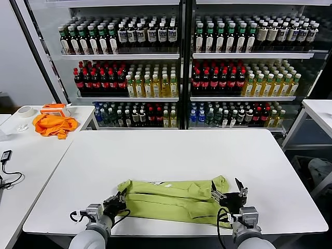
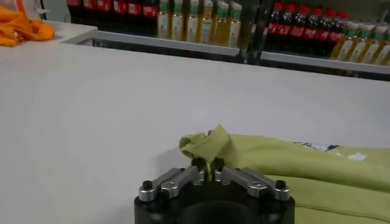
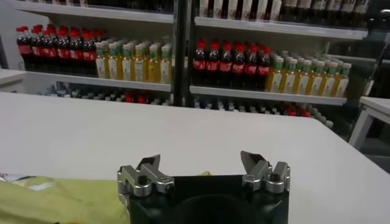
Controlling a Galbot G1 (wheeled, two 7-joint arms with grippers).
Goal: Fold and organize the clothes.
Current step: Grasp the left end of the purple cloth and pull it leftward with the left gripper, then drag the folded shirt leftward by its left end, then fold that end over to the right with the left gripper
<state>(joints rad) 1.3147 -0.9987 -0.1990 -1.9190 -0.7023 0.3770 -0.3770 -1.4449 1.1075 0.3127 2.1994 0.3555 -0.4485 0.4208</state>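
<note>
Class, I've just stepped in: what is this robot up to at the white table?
A two-armed robot is folding a lime-green T-shirt that lies partly folded near the front edge of the white table. Its left gripper has shut on a bunched corner of the shirt at the shirt's left end. The right gripper is open at the shirt's right end, holding nothing. An orange garment lies untouched on a side table.

Bare white table (image 1: 171, 150) lies open beyond the green T-shirt (image 1: 176, 199); bottle shelves (image 1: 181, 78) wall the far edge
</note>
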